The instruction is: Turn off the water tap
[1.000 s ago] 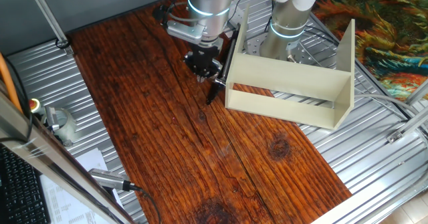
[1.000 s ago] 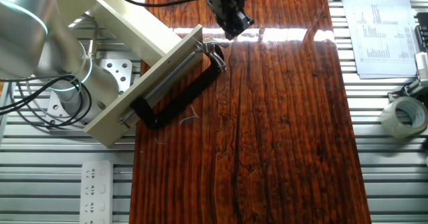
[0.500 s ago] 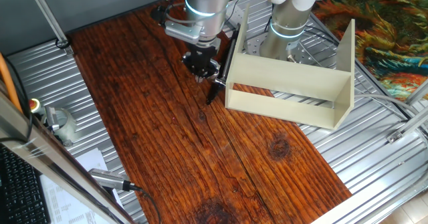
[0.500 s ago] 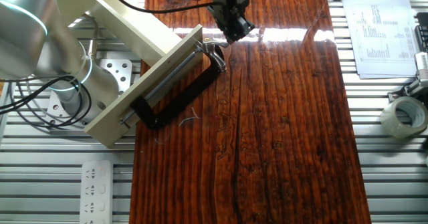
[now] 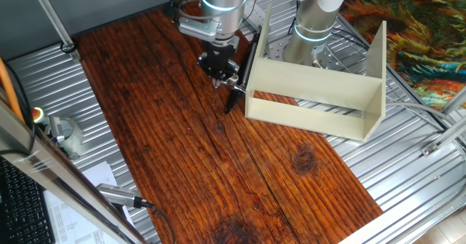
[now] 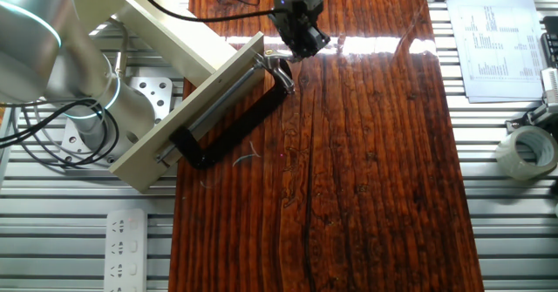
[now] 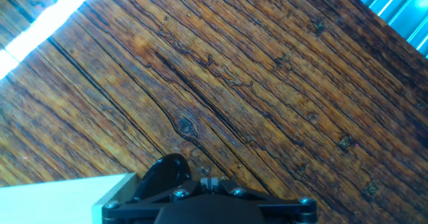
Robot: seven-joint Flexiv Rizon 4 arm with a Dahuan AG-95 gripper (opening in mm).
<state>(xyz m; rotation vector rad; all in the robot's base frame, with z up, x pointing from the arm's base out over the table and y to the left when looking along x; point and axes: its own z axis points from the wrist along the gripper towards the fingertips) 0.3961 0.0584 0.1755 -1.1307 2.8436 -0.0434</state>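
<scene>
Silvery water tap at the upper end of a black C-clamp, held up above the wooden counter on the side of a cream board frame. Hard to make out in one fixed view, only a silvery bit beside the frame, next to the gripper. Dark gripper just beside the tap, up and to its right in the other fixed view, hanging over the counter; contact with the tap impossible to judge. Gripper seen from the far side just left of the cream frame. Fingers too dark and small to tell whether spread or closed. Hand view: mostly wood grain, black gripper body along the bottom edge, cream corner at lower left. Roll of tape and printed sheet off to the side on the metal surround.
</scene>
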